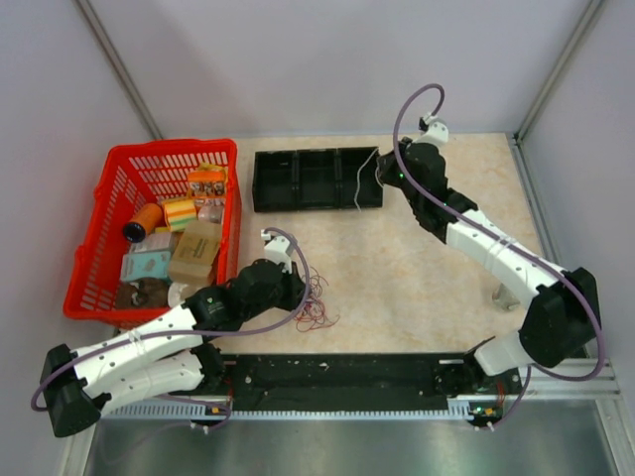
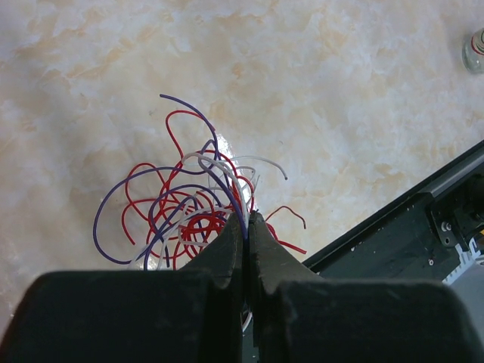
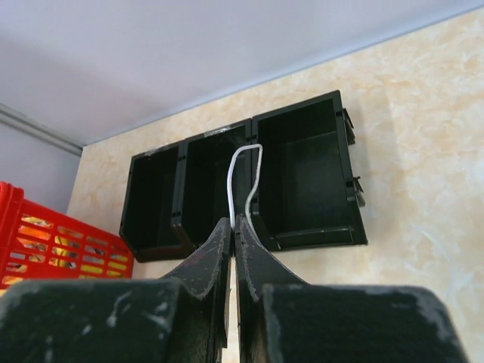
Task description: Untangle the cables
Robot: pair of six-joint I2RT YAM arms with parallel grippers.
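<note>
The cables (image 2: 189, 215) lie as a tangle of thin red, white and purple strands on the marbled table, seen from above (image 1: 316, 309) near the front. My left gripper (image 2: 248, 221) sits at the tangle's left edge, shut on a purple and a white strand that run between its tips; from above the left gripper (image 1: 302, 296) is just left of the tangle. My right gripper (image 3: 235, 222) is shut on a single white cable (image 3: 231, 181), which arches up over the black tray. From above, the right gripper (image 1: 381, 178) holds this white cable (image 1: 359, 184) at the tray's right end.
A black tray (image 1: 317, 207) with three compartments lies at the back centre, its front wall (image 3: 318, 238) below the right gripper. A red basket (image 1: 169, 147) of groceries stands at the left, its corner (image 3: 45, 249) in the right wrist view. A black rail (image 2: 423, 227) runs along the near edge.
</note>
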